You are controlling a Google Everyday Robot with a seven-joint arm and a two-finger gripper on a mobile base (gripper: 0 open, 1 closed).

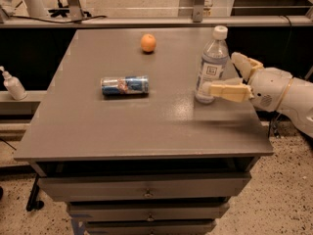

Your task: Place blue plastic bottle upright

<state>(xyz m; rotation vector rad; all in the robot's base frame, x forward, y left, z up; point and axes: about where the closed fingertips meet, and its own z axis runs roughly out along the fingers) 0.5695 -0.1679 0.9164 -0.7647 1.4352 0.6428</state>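
The blue plastic bottle (211,65) is clear with a white cap and a pale label. It stands upright near the right edge of the grey table (122,126). My gripper (222,74) reaches in from the right at the bottle's lower half. It is open: the near finger (227,90) lies in front of the bottle's base, and the far finger (246,64) stands apart to the bottle's right. The bottle stands on its own.
A blue-silver drink can (124,85) lies on its side at the table's middle left. An orange (148,42) sits at the back. A small white pump bottle (12,84) stands on a ledge to the left. Drawers are below the tabletop.
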